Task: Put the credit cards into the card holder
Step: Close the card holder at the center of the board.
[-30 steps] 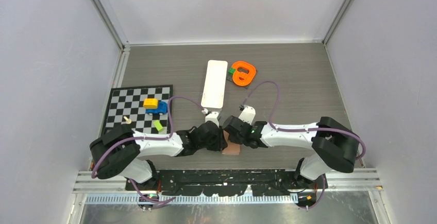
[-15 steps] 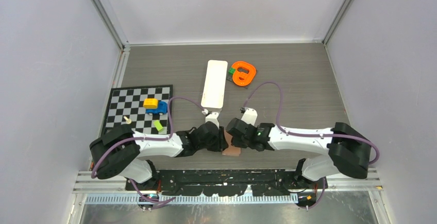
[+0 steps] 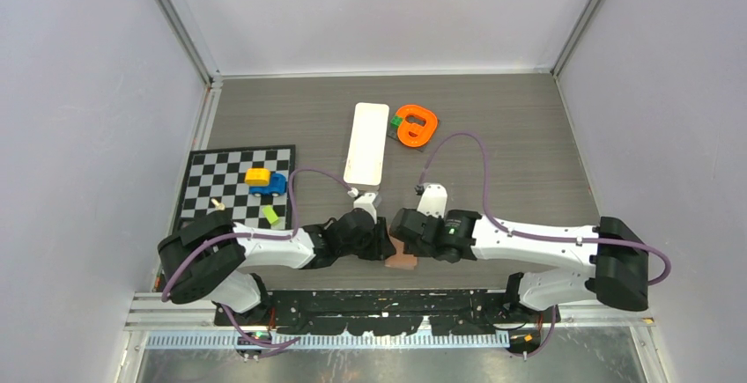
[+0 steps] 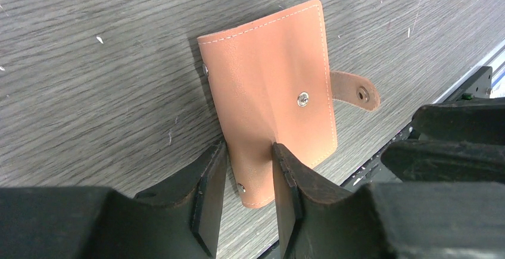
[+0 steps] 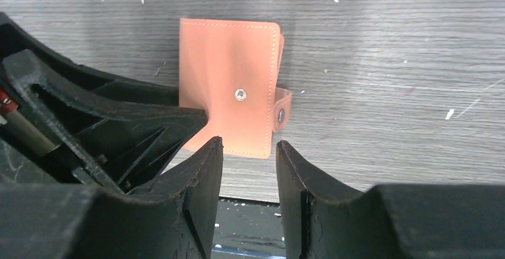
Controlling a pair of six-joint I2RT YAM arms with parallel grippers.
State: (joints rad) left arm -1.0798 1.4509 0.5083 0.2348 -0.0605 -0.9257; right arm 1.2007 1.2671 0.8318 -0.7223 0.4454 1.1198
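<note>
The tan card holder [image 4: 268,86] lies folded shut on the wood-grain table near the front edge, its snap tab [image 4: 356,91] loose to one side. My left gripper [image 4: 247,147] stands over the holder's near end. One finger rests on the leather and the other is beside its edge, with a strip of table showing between them. My right gripper [image 5: 249,143] is open and empty, just short of the card holder [image 5: 229,74]. From above, both grippers meet over the card holder [image 3: 403,260]. No credit cards are in view.
A long white tray [image 3: 367,143] lies mid-table with an orange ring-shaped piece [image 3: 417,125] beside it. A checkerboard [image 3: 207,185] at left carries yellow, blue and green pieces. The black front rail [image 3: 388,299] runs just below the holder.
My right gripper has gone from shut to open and its arm has swung out to the right. The left gripper's jaws have spread slightly. The holder has barely moved.
</note>
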